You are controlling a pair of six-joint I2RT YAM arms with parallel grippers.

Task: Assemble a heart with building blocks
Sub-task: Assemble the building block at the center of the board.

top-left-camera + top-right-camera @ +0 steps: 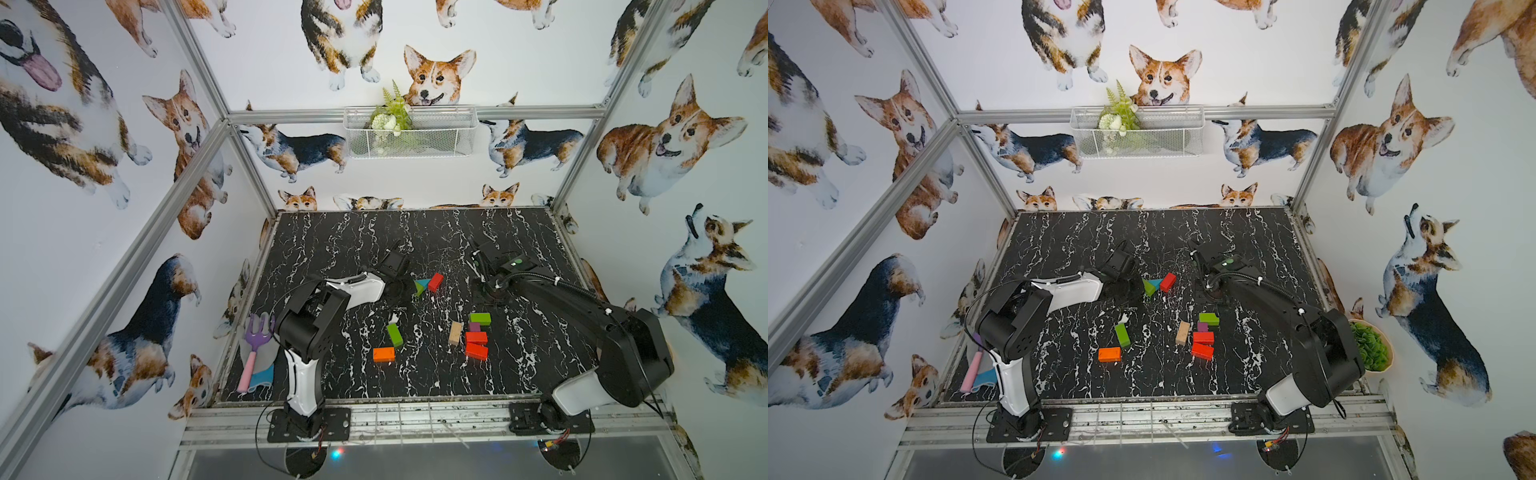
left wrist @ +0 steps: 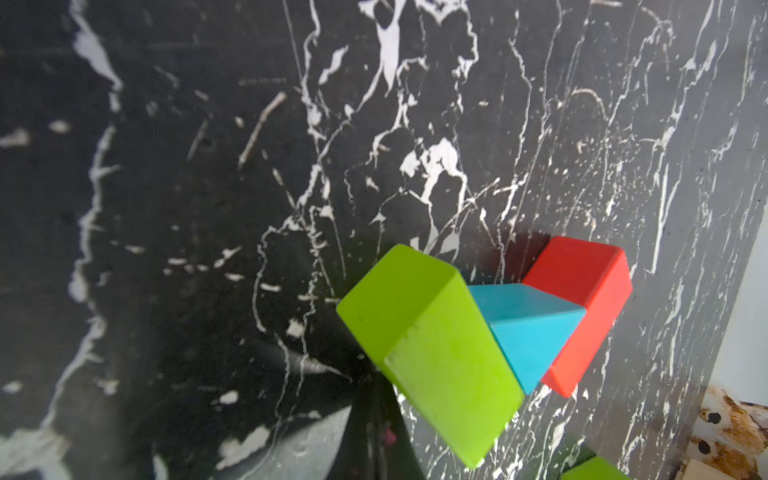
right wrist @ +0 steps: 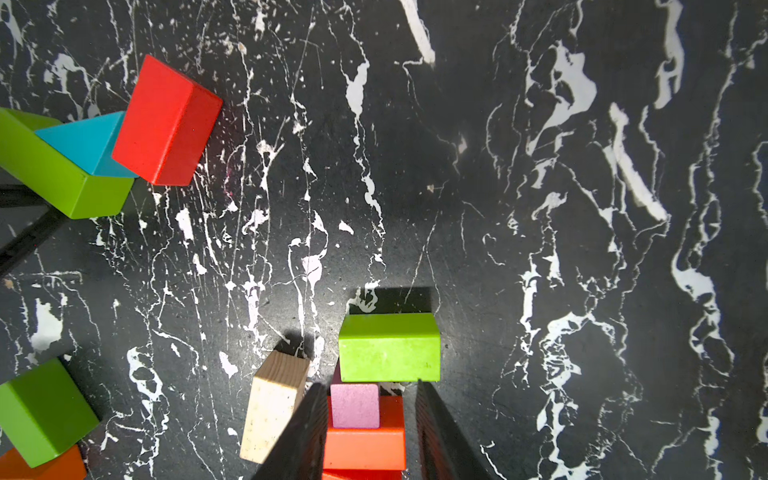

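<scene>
The heart shows only as a V of three touching building blocks: a green bar (image 1: 418,289), a teal triangle (image 1: 424,284) and a red bar (image 1: 435,281). My left gripper (image 2: 378,419) is shut and empty, its tip right beside the green bar (image 2: 432,353). Nearer the front lie another green bar (image 1: 395,334) and an orange bar (image 1: 383,354). To their right a cluster holds a plain-wood bar (image 3: 274,407), a green bar (image 3: 388,347), a purple cube (image 3: 355,405) and an orange bar (image 3: 365,446). My right gripper (image 3: 370,436) hangs open above that cube.
A purple toy rake (image 1: 257,336) and a blue item lie at the table's left edge. A potted green plant (image 1: 1370,347) stands past the right edge. A white wire basket (image 1: 440,133) with a plant hangs on the back wall.
</scene>
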